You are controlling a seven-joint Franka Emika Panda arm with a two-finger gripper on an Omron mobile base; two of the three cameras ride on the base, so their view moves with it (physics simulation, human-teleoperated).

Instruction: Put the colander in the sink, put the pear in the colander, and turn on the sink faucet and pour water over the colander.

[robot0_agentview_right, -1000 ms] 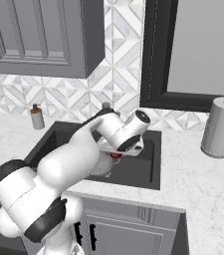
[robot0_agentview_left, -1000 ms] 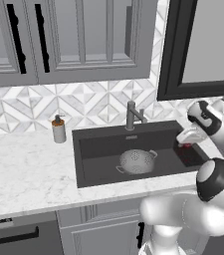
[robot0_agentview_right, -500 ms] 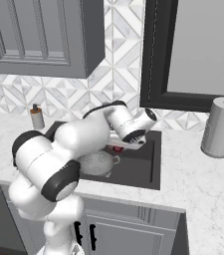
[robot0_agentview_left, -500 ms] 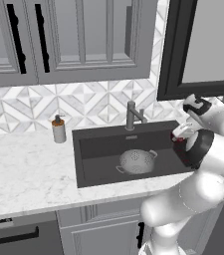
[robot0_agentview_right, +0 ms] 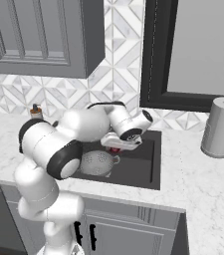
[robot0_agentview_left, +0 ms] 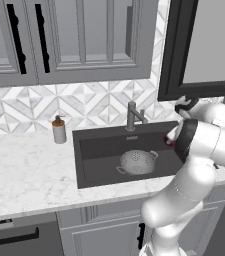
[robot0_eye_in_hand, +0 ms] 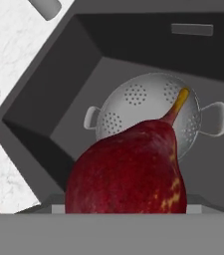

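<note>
faucet [robot0_agentview_left: 133, 116]: untouched at the far rim of the sink [robot0_agentview_left: 91, 170] — water step not begun, I judge.
colander [robot0_agentview_left: 137, 162]: step one done; upright on the basin floor, loop handles out to either side.
pear [robot0_eye_in_hand: 127, 172]: clamped in my gripper [robot0_agentview_right: 117, 145], above the sink's right part, just right of the colander — not yet dropped in.
pear axis: hand view shows its stem [robot0_eye_in_hand: 179, 102] end pointing away from me, toward the colander.
</note>
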